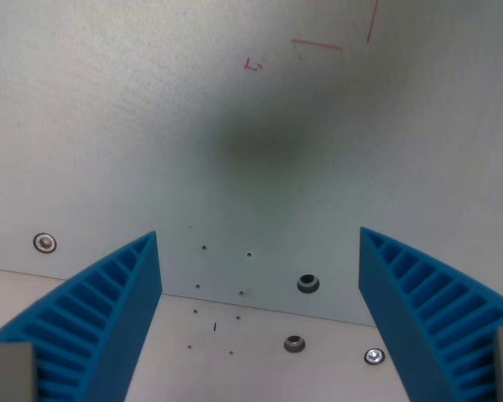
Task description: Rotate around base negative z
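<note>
My gripper [258, 243] shows in the wrist view as two blue ribbed fingers, one at the wrist view's left [109, 310] and one at the wrist view's right [427, 301]. The jaws stand wide apart with nothing between them. Below them lies a pale grey table surface [151, 126]. A soft dark shadow [268, 138] falls on the surface above the gap between the fingers.
Thin red marker lines [318, 43] and a small red mark [252, 64] are drawn on the surface at the top. A panel seam [260, 307] runs across the lower part, with a screw [44, 243], a threaded hole [308, 283], a nut [295, 343] and small holes.
</note>
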Motion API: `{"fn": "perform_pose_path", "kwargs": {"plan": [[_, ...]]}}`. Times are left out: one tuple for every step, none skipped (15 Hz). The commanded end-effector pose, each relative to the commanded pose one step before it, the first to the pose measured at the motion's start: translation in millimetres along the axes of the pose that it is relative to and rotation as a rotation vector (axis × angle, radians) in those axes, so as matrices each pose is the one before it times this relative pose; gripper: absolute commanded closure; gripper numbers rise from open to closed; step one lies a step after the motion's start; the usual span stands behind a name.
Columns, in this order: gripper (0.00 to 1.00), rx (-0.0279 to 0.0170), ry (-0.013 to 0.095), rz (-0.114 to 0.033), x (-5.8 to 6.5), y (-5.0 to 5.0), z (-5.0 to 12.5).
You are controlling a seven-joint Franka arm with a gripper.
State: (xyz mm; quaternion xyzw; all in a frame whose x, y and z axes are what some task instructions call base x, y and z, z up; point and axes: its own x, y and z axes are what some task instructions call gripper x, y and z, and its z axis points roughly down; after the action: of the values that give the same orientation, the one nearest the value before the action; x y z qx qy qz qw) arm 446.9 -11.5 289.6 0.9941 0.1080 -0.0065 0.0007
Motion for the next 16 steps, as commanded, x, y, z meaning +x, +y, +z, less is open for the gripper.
{"fn": "perform_pose_path", "kwargs": {"plan": [[0.00,-0.00091,0.0053,0.0133,0.09,0.04,-2.33],[0.00,0.00017,0.0000,0.0133,0.00,0.00,0.00],[0.00,0.00017,0.0000,0.0133,0.00,0.00,0.00],[0.00,0.00017,0.0000,0.0133,0.00,0.00,0.00],[0.00,0.00017,0.0000,0.0133,0.00,0.00,0.00],[0.00,0.00017,0.0000,0.0133,0.00,0.00,0.00],[0.00,0.00017,0.0000,0.0133,0.00,0.00,0.00],[0.00,0.00017,0.0000,0.0133,0.00,0.00,0.00],[0.00,0.00017,0.0000,0.0133,0.00,0.00,0.00],[0.00,0.00017,0.0000,0.0133,0.00,0.00,0.00],[0.00,0.00017,0.0000,0.0133,0.00,0.00,0.00],[0.00,0.00017,0.0000,0.0133,0.00,0.00,0.00],[0.00,0.00017,0.0000,0.0133,0.00,0.00,0.00],[0.00,0.00017,0.0000,0.0133,0.00,0.00,0.00],[0.00,0.00017,0.0000,0.0133,0.00,0.00,0.00],[0.00,0.00017,0.0000,0.0133,0.00,0.00,0.00]]}}
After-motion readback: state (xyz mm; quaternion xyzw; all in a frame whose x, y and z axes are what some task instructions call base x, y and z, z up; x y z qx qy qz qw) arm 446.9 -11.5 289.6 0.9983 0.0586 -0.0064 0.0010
